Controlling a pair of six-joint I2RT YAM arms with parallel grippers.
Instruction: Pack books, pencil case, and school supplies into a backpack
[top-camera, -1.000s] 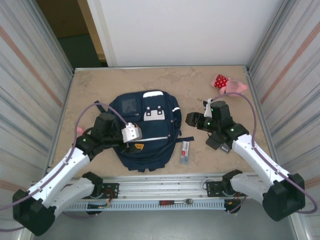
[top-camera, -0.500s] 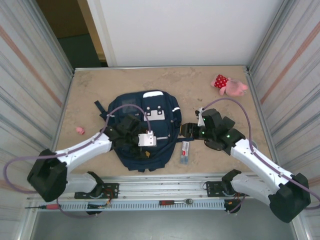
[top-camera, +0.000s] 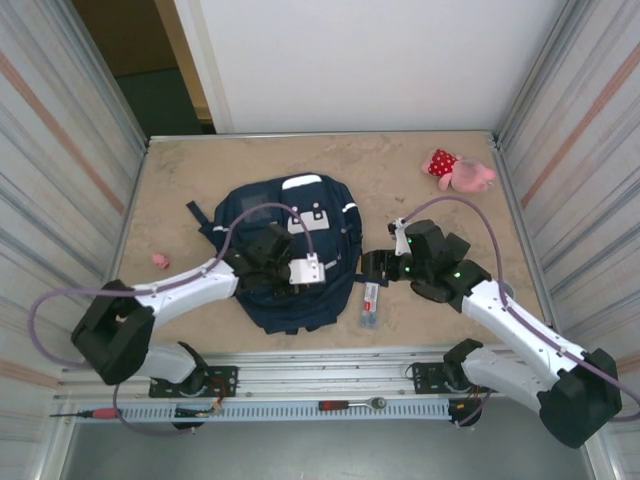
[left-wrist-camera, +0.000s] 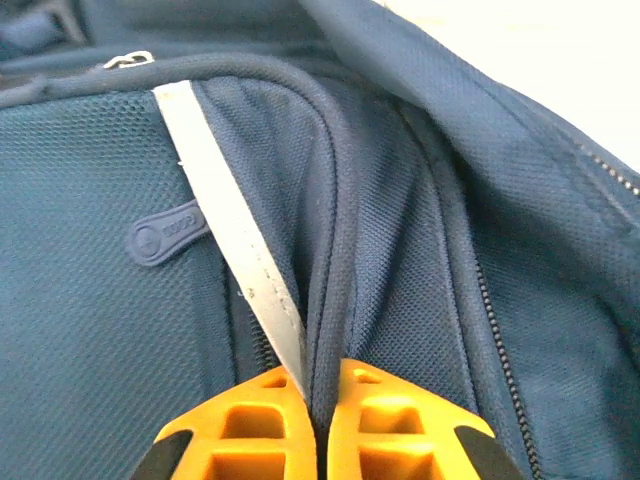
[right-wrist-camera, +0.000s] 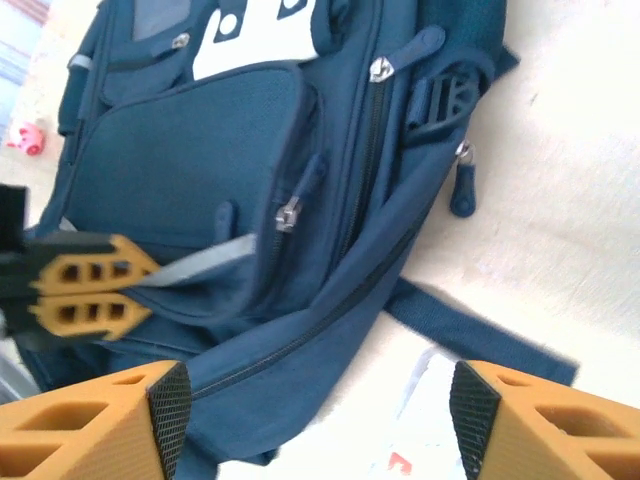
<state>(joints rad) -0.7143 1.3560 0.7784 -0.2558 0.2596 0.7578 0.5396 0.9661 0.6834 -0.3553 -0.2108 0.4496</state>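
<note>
Nearest, at the lower middle of the overhead view, the white pack (top-camera: 370, 303) lies on the table (top-camera: 180, 180) just beside the backpack's (top-camera: 322, 305) lower right corner, its long axis up-and-down the frame. Just above it hangs the right gripper (right-wrist-camera: 320, 397), jaws wide apart and holding nothing, facing the bag's side. Further left, on the bag's middle, the left gripper (left-wrist-camera: 320, 387) is pinched tight on a ridge of navy fabric beside a pale stripe (left-wrist-camera: 240, 250).

The coming move, I judge, turns on a zip. In the right wrist view the closest pull (right-wrist-camera: 463, 192) hangs off the bag's side, right of centre and ahead of the open fingers, its zip slanting down to the lower left. Which zip matters I cannot tell. With the left arm anchoring cloth, the right is free and nearer.

Farthest, upper right, a plush (top-camera: 460, 170) lies well apart.
</note>
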